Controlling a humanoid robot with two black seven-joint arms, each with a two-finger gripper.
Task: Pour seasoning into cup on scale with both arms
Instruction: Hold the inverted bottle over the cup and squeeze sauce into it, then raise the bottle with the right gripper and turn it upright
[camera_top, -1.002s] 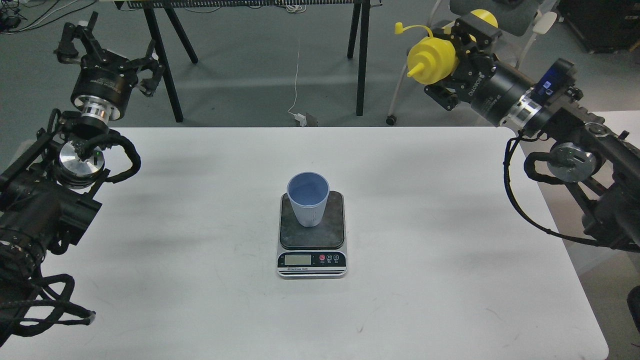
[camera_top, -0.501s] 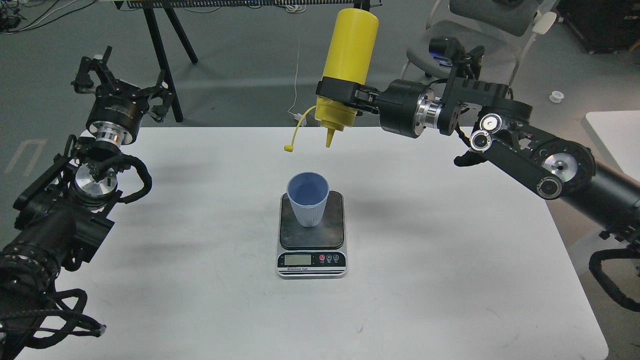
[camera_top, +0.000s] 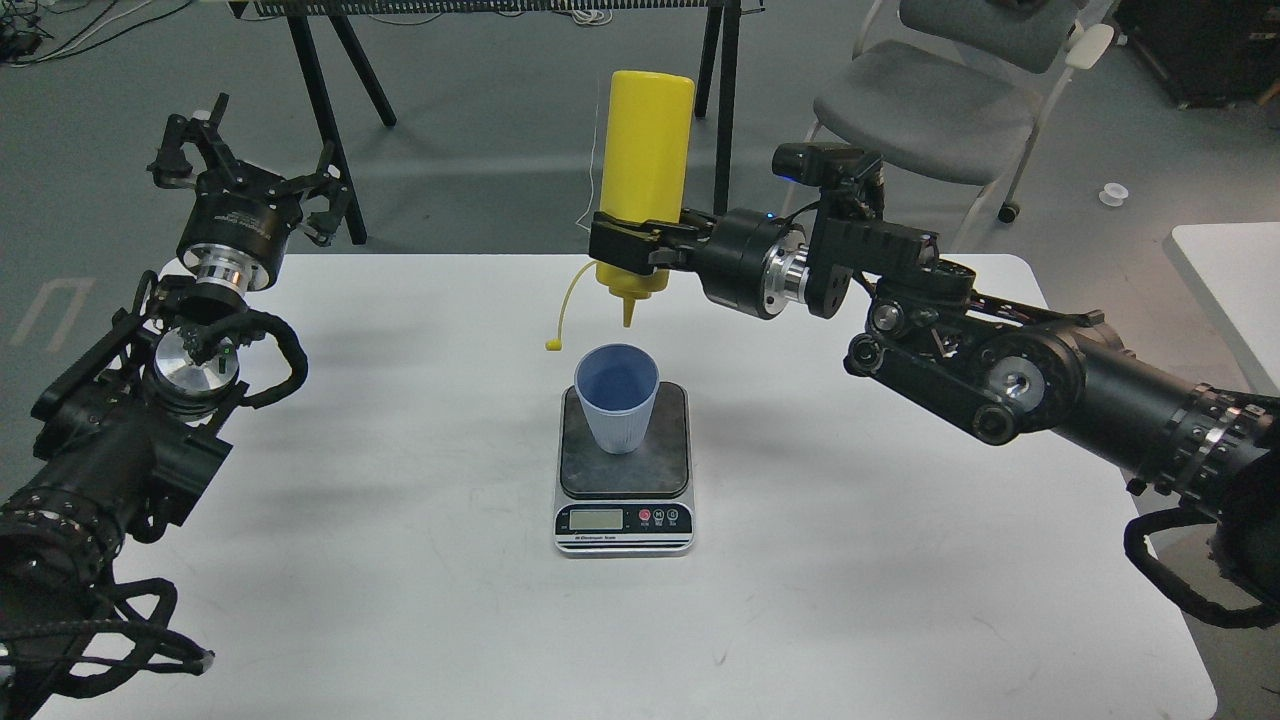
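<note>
- The yellow squeeze bottle (camera_top: 647, 150) is turned upside down, its cone nozzle pointing straight down and its thin cap strap (camera_top: 563, 312) dangling free to the left of the nozzle.
- My right gripper (camera_top: 630, 243) is clamped around the bottle near its neck, reaching in from the right with the arm stretched high over the tabletop (camera_top: 900, 560).
- The nozzle tip hangs just above the far rim of the light blue ribbed cup (camera_top: 616, 397), not touching it.
- The cup stands upright on the dark plate of the kitchen scale (camera_top: 624, 470), toward its far edge; the silver front with its display and buttons faces me.
- My left gripper (camera_top: 245, 175) is held up at the far left corner of the tabletop, well apart from the cup, fingers spread wide with nothing between them.
- Beyond the tabletop I see black trestle legs (camera_top: 330, 110) and a grey chair (camera_top: 940, 100) on the floor.
</note>
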